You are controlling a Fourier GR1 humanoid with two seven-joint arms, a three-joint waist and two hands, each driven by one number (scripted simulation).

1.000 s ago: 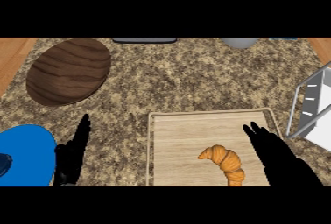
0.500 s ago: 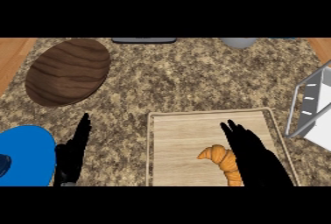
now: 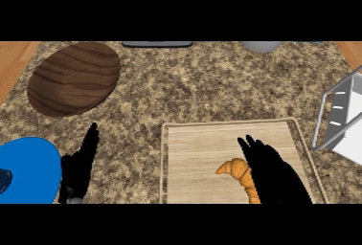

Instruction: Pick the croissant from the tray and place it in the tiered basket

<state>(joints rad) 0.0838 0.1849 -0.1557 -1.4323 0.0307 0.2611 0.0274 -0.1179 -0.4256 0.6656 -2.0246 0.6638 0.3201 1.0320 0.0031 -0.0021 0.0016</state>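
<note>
This looks to me like the reaching step, with the pick not yet made. The croissant lies inside the tray, toward its near edge and a little right of the middle. The right robot hand hovers over that same part of the tray with its fingers stretched out straight and nothing held. It covers the right side of the croissant, and I cannot tell whether it touches it.

The left robot hand rests open on the worktop left of the tray, fingers up, beside a blue plate.

The tiered basket stands just right of the tray's far corner. I would say the next move calls for curling the fingers round the croissant, lifting it over the tray's rim, and carrying it right to the basket.
</note>
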